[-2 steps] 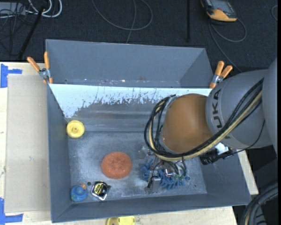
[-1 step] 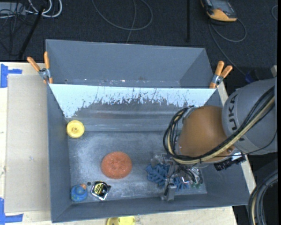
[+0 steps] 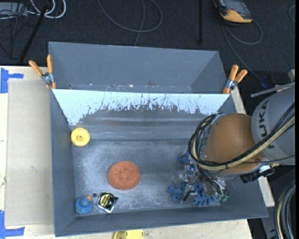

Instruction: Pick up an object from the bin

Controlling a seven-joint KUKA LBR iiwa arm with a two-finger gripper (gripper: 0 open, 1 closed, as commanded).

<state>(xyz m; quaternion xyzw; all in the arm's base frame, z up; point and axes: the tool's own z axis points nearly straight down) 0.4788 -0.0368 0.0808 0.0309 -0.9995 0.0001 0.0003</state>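
Observation:
My gripper [image 3: 198, 179] is down low at the bin's front right corner, under the arm's orange cover. It sits right on a crumpled blue thing [image 3: 181, 192] with frilly edges, which spreads across the floor there. More of that blue stuff [image 3: 206, 199] pokes out in front of the gripper, along with a bit of green. The cover and cables hide how the gripper meets the blue thing.
A flat reddish-orange disc [image 3: 123, 175] lies mid-floor, to the gripper's left. A yellow round cap [image 3: 80, 137] rests by the left wall. At the front left corner are a small blue thing [image 3: 83, 204] and a black-and-yellow tape measure [image 3: 106, 201].

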